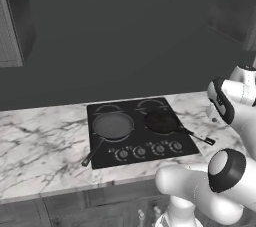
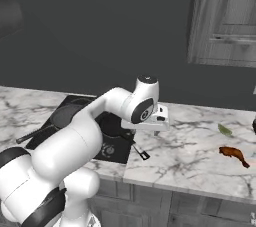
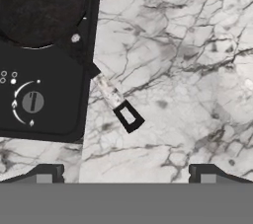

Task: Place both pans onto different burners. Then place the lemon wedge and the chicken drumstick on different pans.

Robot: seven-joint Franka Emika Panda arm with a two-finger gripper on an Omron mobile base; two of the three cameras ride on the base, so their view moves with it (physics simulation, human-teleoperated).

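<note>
- wide grey-inside frying pan and smaller black pan sit on separate pale-ringed burners
- orange-brown glossy drumstick lies on marble tabletop
- end effector spread wide, empty

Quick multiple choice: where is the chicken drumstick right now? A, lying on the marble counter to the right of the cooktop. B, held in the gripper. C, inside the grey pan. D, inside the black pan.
A: the chicken drumstick lies on the bare marble counter, well right of the cooktop, while the grey pan and the black pan sit on burners with nothing in them.
</note>
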